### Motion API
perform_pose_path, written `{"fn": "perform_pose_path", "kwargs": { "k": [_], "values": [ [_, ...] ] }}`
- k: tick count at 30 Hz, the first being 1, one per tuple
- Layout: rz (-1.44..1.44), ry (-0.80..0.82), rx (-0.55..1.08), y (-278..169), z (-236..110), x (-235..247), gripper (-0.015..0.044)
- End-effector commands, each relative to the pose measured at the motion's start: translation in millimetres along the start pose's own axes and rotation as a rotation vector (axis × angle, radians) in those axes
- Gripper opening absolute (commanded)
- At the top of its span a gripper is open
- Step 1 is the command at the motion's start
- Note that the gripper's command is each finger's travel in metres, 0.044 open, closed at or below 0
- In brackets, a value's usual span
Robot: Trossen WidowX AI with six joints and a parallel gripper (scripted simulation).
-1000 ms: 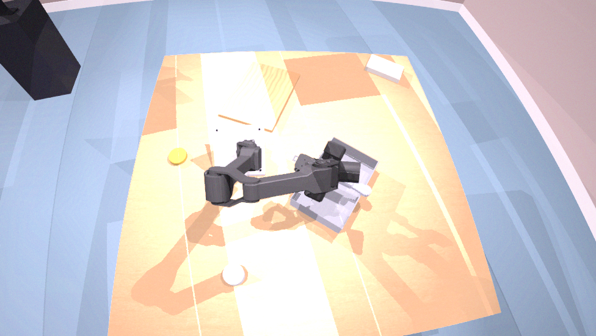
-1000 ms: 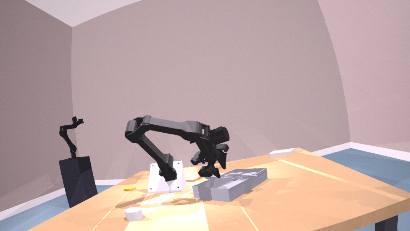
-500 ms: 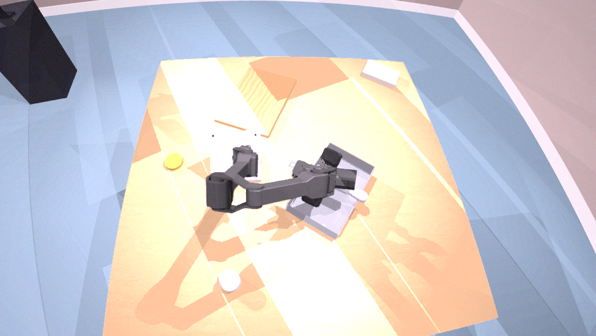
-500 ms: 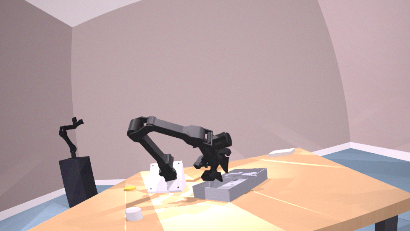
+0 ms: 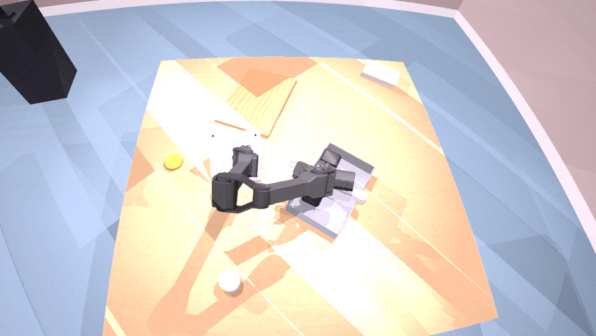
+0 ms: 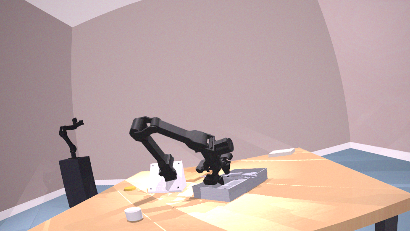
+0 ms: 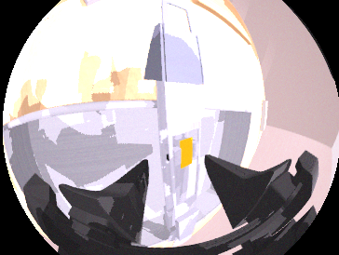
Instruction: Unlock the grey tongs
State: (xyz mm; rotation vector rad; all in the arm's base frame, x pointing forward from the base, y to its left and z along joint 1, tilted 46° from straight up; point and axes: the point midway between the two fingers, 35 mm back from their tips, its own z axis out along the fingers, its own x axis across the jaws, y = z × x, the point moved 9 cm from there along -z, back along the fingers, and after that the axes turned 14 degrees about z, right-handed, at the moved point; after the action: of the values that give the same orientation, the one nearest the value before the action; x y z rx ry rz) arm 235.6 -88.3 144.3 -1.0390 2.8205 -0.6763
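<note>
The grey tongs (image 7: 165, 143) (image 5: 361, 195) lie across the grey roasting tin (image 5: 330, 227) (image 6: 220, 194) (image 7: 62, 138), shut, with a small orange lock piece beside their shaft in the wrist view. My gripper (image 7: 176, 171) (image 6: 213, 180) is open and points down into the tin. Its two dark fingers stand on either side of the tongs' shaft with gaps to both, so they do not grip it. The wooden board (image 5: 260, 104) lies at the far side of the table, behind the arm's base, with nothing on it.
A yellow disc (image 5: 173, 160) (image 6: 129, 188) lies left of the arm's white base (image 6: 166, 179). A white cylinder (image 5: 229, 280) (image 6: 133, 213) stands near the front. A white block (image 5: 380, 74) (image 6: 281, 152) lies at the far right corner. A dark pedestal (image 5: 29, 54) (image 6: 77, 180) stands off the table.
</note>
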Motion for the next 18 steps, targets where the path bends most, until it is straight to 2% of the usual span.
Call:
{"fn": "perform_pose_path", "kwargs": {
  "k": [1,3,10,18],
  "values": [
    [-0.005,-0.002,-0.008,1.9,7.8,0.5,0.026],
    [-0.005,-0.002,-0.008,1.9,8.1,0.5,0.026],
    [0.0,0.001,-0.001,0.7,3.6,0.6,0.0076],
    [0.0,0.001,-0.001,0.7,3.6,0.6,0.0023]
  ]
}}
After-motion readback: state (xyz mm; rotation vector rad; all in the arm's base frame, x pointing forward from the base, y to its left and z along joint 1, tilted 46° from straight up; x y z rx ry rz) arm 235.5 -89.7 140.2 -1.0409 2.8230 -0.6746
